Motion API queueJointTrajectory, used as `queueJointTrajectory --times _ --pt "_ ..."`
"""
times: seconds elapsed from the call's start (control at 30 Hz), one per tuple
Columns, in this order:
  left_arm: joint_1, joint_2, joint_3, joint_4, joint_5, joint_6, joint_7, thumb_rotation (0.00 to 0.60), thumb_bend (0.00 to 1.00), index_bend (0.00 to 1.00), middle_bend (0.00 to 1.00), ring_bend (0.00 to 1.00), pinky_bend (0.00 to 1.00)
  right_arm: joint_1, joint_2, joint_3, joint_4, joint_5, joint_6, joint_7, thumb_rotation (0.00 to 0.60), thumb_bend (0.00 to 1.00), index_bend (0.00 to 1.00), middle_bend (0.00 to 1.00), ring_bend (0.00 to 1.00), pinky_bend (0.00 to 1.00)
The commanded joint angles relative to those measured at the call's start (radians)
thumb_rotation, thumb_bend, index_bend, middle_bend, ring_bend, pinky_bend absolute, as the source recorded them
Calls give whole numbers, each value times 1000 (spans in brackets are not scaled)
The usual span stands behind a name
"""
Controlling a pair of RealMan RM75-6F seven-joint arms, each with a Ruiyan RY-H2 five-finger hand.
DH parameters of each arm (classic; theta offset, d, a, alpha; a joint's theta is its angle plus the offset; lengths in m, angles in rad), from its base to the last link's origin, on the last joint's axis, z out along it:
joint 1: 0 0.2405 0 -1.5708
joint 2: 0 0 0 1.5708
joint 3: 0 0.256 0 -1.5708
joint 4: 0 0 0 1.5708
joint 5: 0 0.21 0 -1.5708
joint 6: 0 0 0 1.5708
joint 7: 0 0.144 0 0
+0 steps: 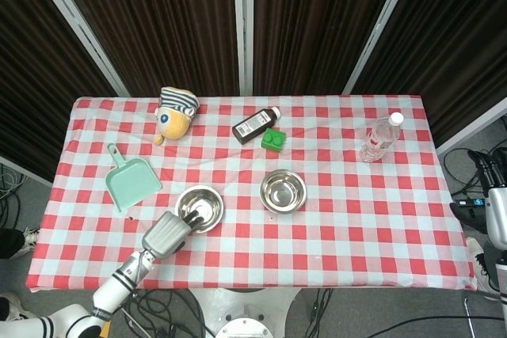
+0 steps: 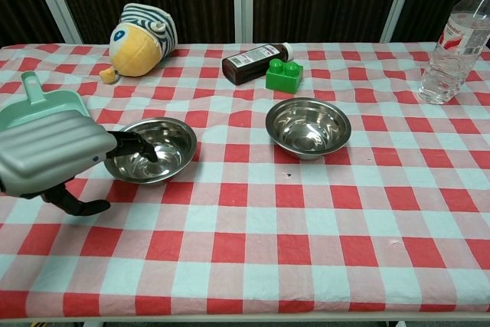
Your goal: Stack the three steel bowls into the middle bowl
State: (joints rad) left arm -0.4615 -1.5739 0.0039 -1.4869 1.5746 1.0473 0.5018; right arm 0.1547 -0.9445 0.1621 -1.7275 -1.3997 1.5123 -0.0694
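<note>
Two steel bowls stand on the checked cloth: the left bowl (image 1: 203,205) (image 2: 170,148) and the right bowl (image 1: 283,191) (image 2: 308,126), both upright and empty. My left hand (image 1: 166,233) (image 2: 50,155) is at the left bowl's near-left side. Its fingers (image 2: 136,145) reach over the rim into the bowl, while the thumb (image 2: 80,206) lies apart from it, low over the cloth outside the bowl. It grips nothing. My right hand (image 1: 497,215) shows only partly at the far right edge, off the table, holding nothing.
A mint dustpan (image 1: 131,181) (image 2: 37,105) lies just left of the left bowl. At the back are a striped plush toy (image 1: 175,112) (image 2: 142,30), a brown bottle (image 1: 257,125) (image 2: 253,63) and a green block (image 1: 273,139) (image 2: 284,76). A water bottle (image 1: 380,138) (image 2: 452,40) stands back right.
</note>
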Motion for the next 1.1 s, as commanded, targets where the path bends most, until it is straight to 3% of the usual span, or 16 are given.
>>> queueJointTrajectory --times 0.03,0.5,1.1 --pt "-10 -25 9 55 42 33 -31 600 279 326 398 921 890 -1 0 -1 5 2 -5 1 600 103 103 155 53 65" --pt "-47 -117 23 232 100 78 -157 600 279 437 475 944 915 -7 -4 7 20 9 -12 32 600 102 104 158 53 65" --pt "-63 -201 27 391 122 143 -230 600 308 551 585 993 967 -8 -18 14 51 20 -25 56 600 77 106 154 58 66"
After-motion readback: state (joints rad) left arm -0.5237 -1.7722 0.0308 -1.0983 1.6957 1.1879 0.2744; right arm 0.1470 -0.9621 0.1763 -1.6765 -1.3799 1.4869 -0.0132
